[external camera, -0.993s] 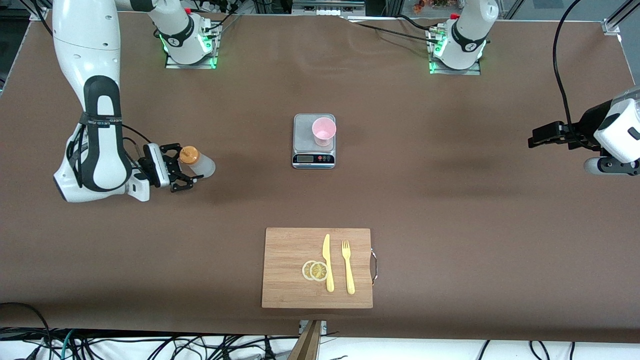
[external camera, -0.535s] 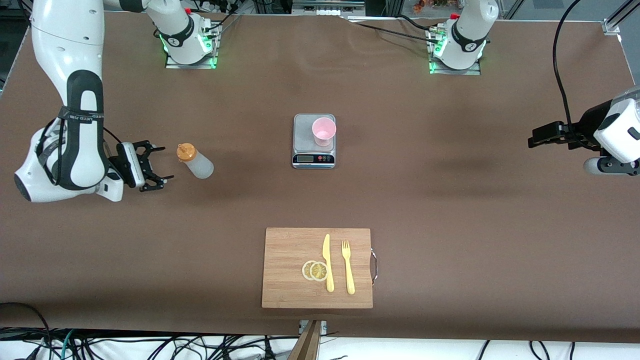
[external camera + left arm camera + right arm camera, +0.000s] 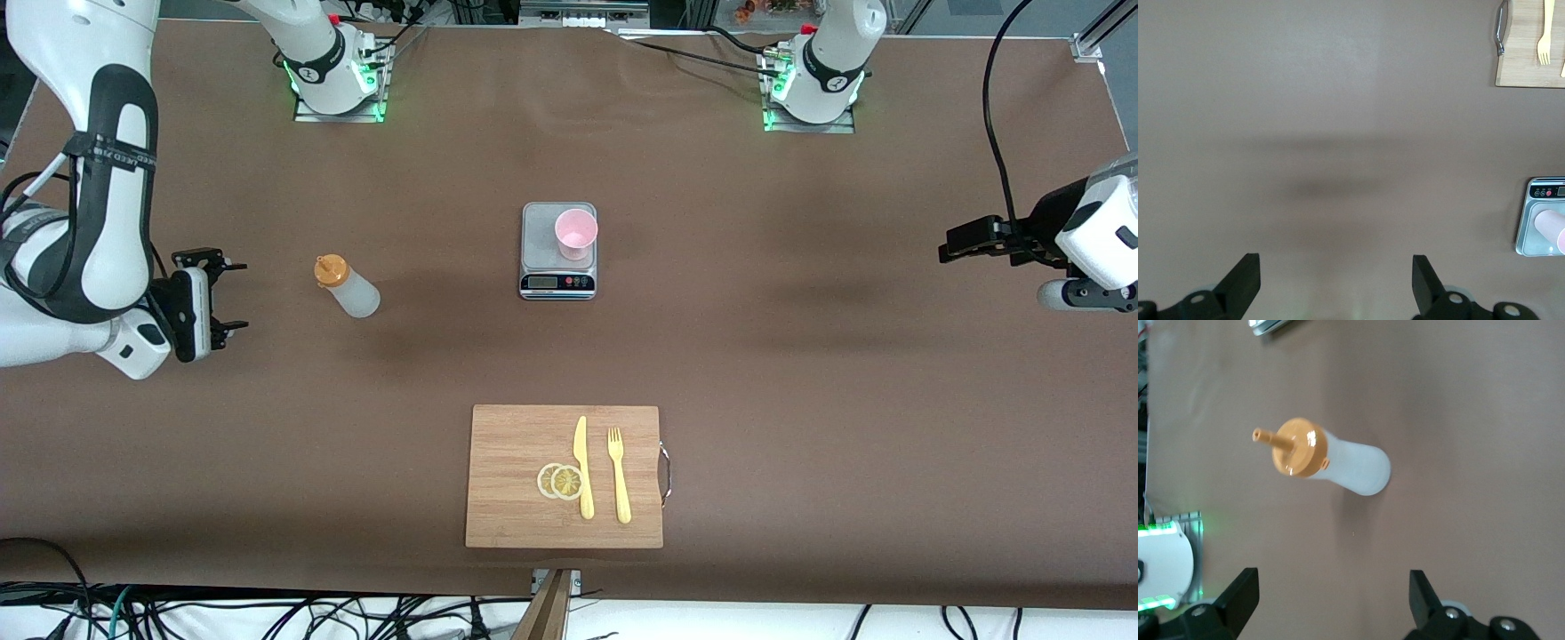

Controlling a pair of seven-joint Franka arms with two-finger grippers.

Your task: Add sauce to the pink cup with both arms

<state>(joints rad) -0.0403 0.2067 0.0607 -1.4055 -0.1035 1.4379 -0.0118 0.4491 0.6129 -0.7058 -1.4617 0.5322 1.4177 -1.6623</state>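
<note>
The sauce bottle [image 3: 348,287], whitish with an orange nozzle cap, stands on the table, nearer the right arm's end than the scale. It also shows in the right wrist view [image 3: 1331,460]. My right gripper [image 3: 238,295] is open and empty, well apart from the bottle, toward the right arm's end of the table; its own view shows it [image 3: 1333,580] with the jaws spread wide. The pink cup [image 3: 575,233] stands on the grey scale [image 3: 542,253]. My left gripper [image 3: 946,247] waits open and empty at the left arm's end of the table [image 3: 1336,263]. The cup shows at that view's edge [image 3: 1553,228].
A wooden cutting board [image 3: 516,444] lies nearer the front camera than the scale. It carries two lemon slices [image 3: 560,481], a yellow knife [image 3: 582,467] and a yellow fork [image 3: 618,476]. The board's corner and handle show in the left wrist view [image 3: 1528,63].
My right gripper has drawn back from the sauce bottle toward the right arm's end of the table. The bottle stays standing where it was. The left arm has not moved.
</note>
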